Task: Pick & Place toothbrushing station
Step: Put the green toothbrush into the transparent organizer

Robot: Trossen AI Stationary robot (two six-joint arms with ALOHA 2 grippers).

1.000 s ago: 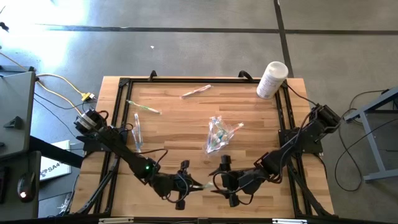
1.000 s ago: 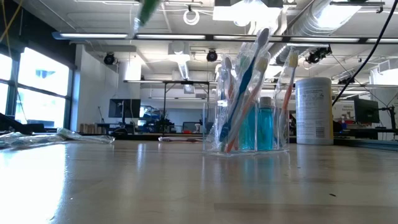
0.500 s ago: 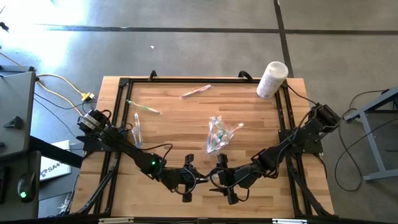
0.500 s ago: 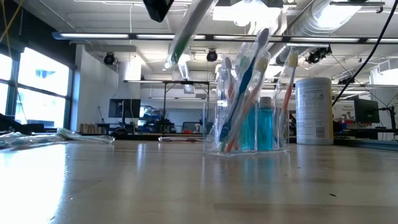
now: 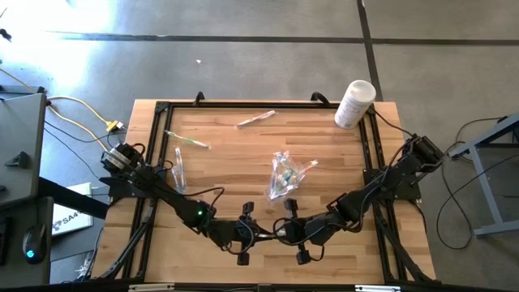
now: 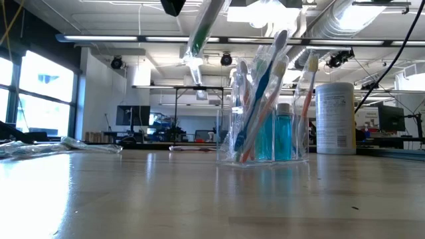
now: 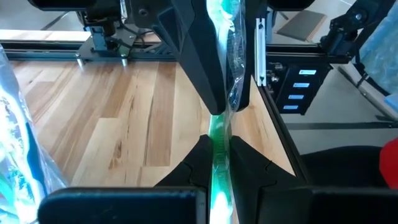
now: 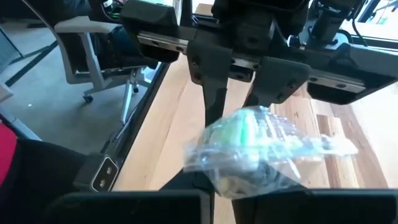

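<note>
I see a pale wooden desk (image 5: 235,154) on a grey concrete floor, and the low view looks across it into a bright workshop with ceiling lights. A white canister (image 5: 354,103) stands at the upper right of the desk, loose toothbrushes (image 5: 187,140) lie toward the upper left, and the clear bag (image 5: 285,174) of toothbrushes and teal tubes sits mid-desk. At the bottom centre the left gripper (image 5: 253,234) and right gripper (image 5: 284,234) meet, both jaws clamped on one wrapped green toothbrush (image 7: 219,134).

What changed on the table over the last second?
The left end effector moved in toward the right end effector, which shut on the green wrapped toothbrush that the left one holds, so both grip it now. The bag of toothbrushes, loose toothbrushes and white canister stayed put.
</note>
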